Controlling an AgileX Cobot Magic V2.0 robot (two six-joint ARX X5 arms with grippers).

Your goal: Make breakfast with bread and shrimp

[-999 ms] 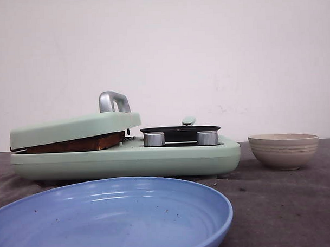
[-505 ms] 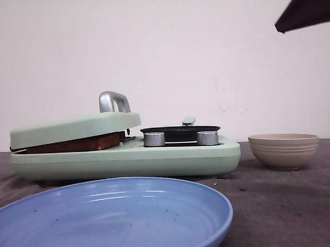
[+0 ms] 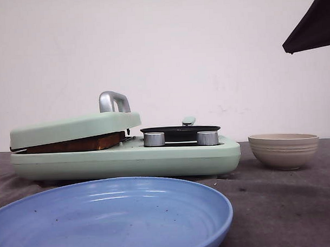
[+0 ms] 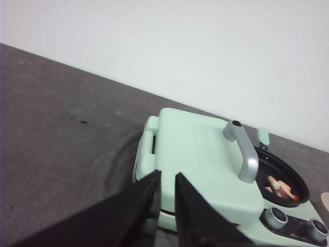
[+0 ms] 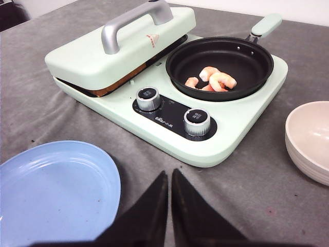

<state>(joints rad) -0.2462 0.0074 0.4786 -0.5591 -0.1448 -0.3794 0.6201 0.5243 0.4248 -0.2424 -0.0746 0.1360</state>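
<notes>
Breakfast midway: bread (image 5: 119, 84) browned under the sandwich press lid (image 5: 110, 54), shrimp (image 5: 213, 80) pink in the frying pan (image 5: 221, 64) at its 3 o'clock. Blue plate (image 5: 54, 193) bare, serving pending. Left gripper (image 4: 165, 198) and right gripper (image 5: 168, 198) jaws clenched, holding nothing.

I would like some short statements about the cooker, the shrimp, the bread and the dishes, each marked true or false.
1. The shrimp lie in the black pan. True.
2. The blue plate holds bread. False: it holds no food.
3. The bread sits under the cooker's lid. True.
4. The beige bowl stands on the cooker. False: it stands on the table beside it.
5. The right pincer grips the lid's handle. False: it hangs apart from it, holding nothing.
</notes>
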